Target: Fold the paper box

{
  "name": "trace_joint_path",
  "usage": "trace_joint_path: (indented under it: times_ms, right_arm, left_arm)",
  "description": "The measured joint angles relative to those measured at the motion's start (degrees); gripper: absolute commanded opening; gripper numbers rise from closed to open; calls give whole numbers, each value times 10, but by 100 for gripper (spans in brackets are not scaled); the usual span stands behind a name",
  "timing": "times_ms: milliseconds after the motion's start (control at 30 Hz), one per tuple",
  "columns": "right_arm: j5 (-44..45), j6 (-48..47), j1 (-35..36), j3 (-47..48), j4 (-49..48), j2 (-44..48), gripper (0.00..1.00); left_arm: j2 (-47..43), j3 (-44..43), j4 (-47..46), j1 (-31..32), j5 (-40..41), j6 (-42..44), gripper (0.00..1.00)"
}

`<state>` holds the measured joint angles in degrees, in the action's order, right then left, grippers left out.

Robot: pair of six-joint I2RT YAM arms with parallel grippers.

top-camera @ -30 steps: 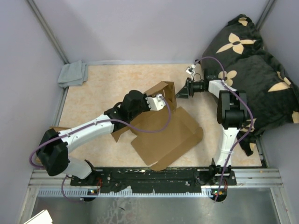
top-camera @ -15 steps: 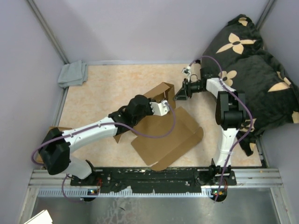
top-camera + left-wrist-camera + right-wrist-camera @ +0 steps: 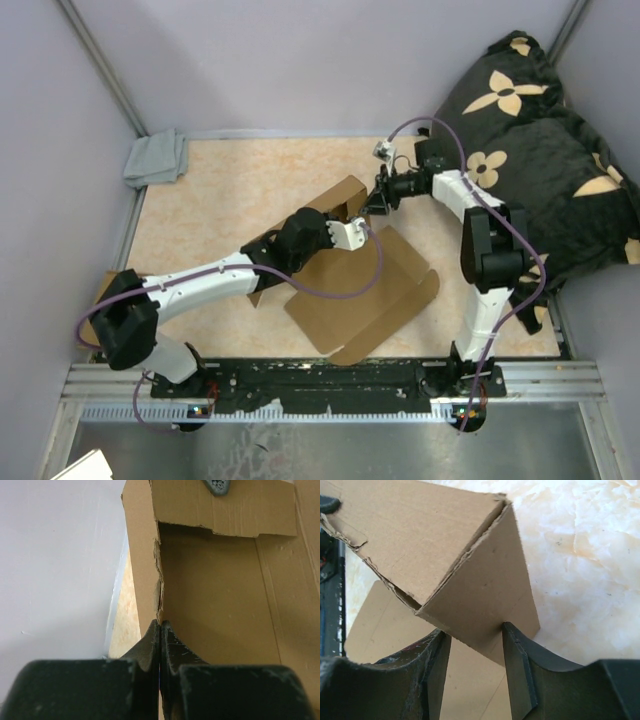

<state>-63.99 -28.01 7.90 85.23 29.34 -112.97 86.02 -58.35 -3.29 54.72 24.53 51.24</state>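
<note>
Currently, the paper box [image 3: 360, 290] is laid flat mid-table with its far flap [image 3: 340, 200] stood up, the flap's corner being straddled from the far right by the part-open right gripper [image 3: 475, 630], while the fully closed left gripper [image 3: 160, 625] is set against its near edge.

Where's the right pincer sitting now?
In the top view, the right pincer is centre-right over the beige table. Its jaws are open astride the upright corner flap of the large brown cardboard die-cut box, just beyond the shut left pincer.
</note>
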Motion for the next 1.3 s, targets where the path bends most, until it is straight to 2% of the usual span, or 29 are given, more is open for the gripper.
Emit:
trace_joint_path:
  times_ms: [433, 533, 633, 733, 867, 933, 1100, 1133, 1300]
  right_arm:
    - [104, 170, 30, -170, -257, 85, 46]
    - [130, 203, 37, -194, -313, 94, 43]
    - [156, 236, 46, -220, -377, 98, 34]
    - [192, 268, 54, -250, -446, 99, 17]
    - [227, 289, 58, -271, -502, 99, 3]
    - [245, 292, 62, -277, -518, 99, 0]
    - [294, 303, 74, -302, -542, 114, 0]
    - [312, 307, 79, -309, -543, 122, 0]
    - [393, 311, 97, -351, -551, 163, 0]
  left_arm:
    - [2, 0, 0, 5, 15, -3, 0]
    - [3, 0, 0, 5, 18, -4, 0]
    - [3, 0, 0, 5, 21, -5, 0]
    - [3, 0, -1, 8, 21, -10, 0]
    - [3, 0, -4, 10, 22, -15, 0]
    - [3, 0, -8, 10, 23, -16, 6]
    - [9, 0, -28, 13, 31, -29, 57]
    - [12, -1, -31, 15, 33, -38, 60]
    - [26, -30, -26, 18, 44, -95, 62]
